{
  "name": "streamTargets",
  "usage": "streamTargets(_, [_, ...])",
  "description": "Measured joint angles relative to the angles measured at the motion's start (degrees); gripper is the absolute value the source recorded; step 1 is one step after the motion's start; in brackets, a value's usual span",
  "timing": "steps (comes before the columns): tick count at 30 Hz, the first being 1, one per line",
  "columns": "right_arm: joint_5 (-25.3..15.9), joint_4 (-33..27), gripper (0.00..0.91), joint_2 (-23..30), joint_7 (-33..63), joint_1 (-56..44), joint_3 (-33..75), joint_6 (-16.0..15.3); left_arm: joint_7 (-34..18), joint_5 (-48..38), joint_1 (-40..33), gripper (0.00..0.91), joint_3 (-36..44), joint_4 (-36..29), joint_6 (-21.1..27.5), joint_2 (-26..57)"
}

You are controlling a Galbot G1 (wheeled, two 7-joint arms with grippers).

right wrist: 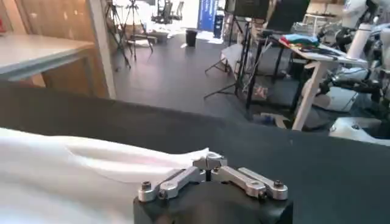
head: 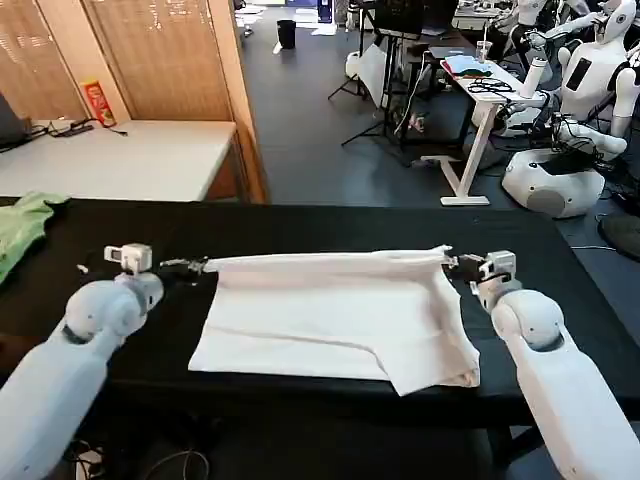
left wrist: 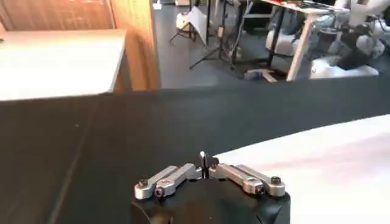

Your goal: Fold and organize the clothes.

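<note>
You are looking at the white T-shirt (head: 330, 310) lying across the middle of the black table (head: 300, 225), folded over on itself, with its far edge pulled taut into a straight raised line between your two grippers. The near part of the shirt is resting flat on the table, and its right-hand side is bunching into a loose fold that is hanging toward the table's near edge.

Your left gripper (head: 190, 266) is sitting at the shirt's far left corner, fingers pressed together and pinching the cloth there. In the left wrist view the same gripper (left wrist: 204, 163) is showing its linkages drawn in tight, with the shirt (left wrist: 323, 164) spreading away from it over the black table (left wrist: 122, 128).

Your right gripper (head: 455, 262) is sitting at the shirt's far right corner, fingers likewise closed and gripping the fabric. In the right wrist view that gripper (right wrist: 208, 162) is clamping a peak of white cloth, and the shirt (right wrist: 73, 176) is running off from it across the table (right wrist: 304, 158).

Both grippers are holding their corners slightly above the table surface, so the far hem is lifting off the cloth beneath it.

A light green garment (head: 22, 225) is lying well apart from the shirt, at the table's left end. Beyond the shirt, past the table's far edge, a white table (head: 130, 160) is standing on the left.
</note>
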Motion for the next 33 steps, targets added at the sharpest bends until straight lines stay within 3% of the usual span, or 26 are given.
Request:
streamTargets(8, [-0.3, 7.7, 0.059, -0.9, 0.5, -8.3, 1.9, -1.5, 0.0, 0.4, 9.3, 0.107, -4.6, -6.9, -1.2, 2.4])
streamTargets(14, [-0.6, 10.1, 0.059, -0.6, 0.7, -12.4, 3.0, -2.0, -0.2, 1.0, 14.4, 0.107, -7.8, -10.2, -1.2, 2.4])
streamTargets(33, [-2.2, 14.5, 0.059, -0.4, 0.3, -20.3, 5.3, -1.7, -0.5, 2.6, 21.9, 0.107, -11.2, -12.5, -1.2, 0.7])
